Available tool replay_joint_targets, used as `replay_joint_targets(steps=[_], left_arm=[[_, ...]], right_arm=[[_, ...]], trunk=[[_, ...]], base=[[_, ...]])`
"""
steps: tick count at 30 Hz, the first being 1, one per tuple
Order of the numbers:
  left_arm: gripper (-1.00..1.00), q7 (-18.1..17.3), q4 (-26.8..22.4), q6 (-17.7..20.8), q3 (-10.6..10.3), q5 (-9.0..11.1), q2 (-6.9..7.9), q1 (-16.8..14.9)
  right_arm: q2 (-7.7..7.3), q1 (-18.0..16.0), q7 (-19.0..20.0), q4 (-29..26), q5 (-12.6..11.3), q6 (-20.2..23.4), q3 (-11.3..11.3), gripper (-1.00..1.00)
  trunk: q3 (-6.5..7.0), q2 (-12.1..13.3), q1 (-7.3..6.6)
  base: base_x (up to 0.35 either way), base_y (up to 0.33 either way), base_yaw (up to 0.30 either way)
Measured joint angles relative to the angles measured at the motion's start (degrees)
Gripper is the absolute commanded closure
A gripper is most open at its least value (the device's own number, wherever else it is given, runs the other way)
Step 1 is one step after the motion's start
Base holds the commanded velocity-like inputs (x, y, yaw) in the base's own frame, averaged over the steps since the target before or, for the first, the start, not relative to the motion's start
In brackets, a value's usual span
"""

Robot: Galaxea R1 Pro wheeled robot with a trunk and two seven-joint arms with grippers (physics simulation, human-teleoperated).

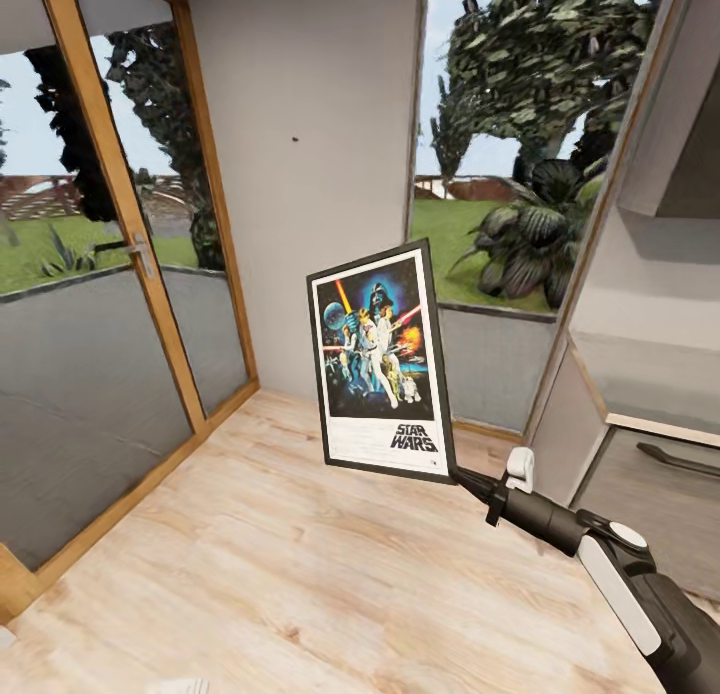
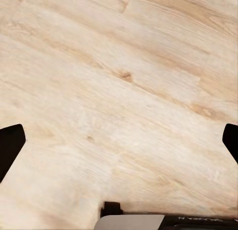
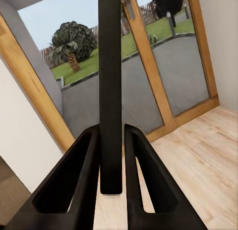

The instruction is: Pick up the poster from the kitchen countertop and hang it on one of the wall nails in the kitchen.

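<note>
right gripper: squeezed tight on the poster's bottom corner | poster: held up in the air over the wooden floor, facing us, near the wall | nail: tiny dot on wall above poster | left gripper: fingers wide apart, holding nothing, over floor

wooden floor | glass door | garden trees

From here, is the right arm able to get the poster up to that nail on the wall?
Probably not yet. The right end effector holds the poster upright, nothing blocks the way, but the nail sits higher and further away.
</note>
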Motion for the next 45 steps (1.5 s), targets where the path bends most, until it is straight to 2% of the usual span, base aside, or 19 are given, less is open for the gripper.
replay_joint_targets(steps=[45], left_arm=[[-1.0,0.0,0.0,0.0,-0.1,0.0,-0.01,0.0]], right_arm=[[0.09,0.0,0.0,0.2,0.0,-0.1,0.7,1.0]], trunk=[[0.0,0.0,0.0]], base=[[0.228,0.299,0.0]])
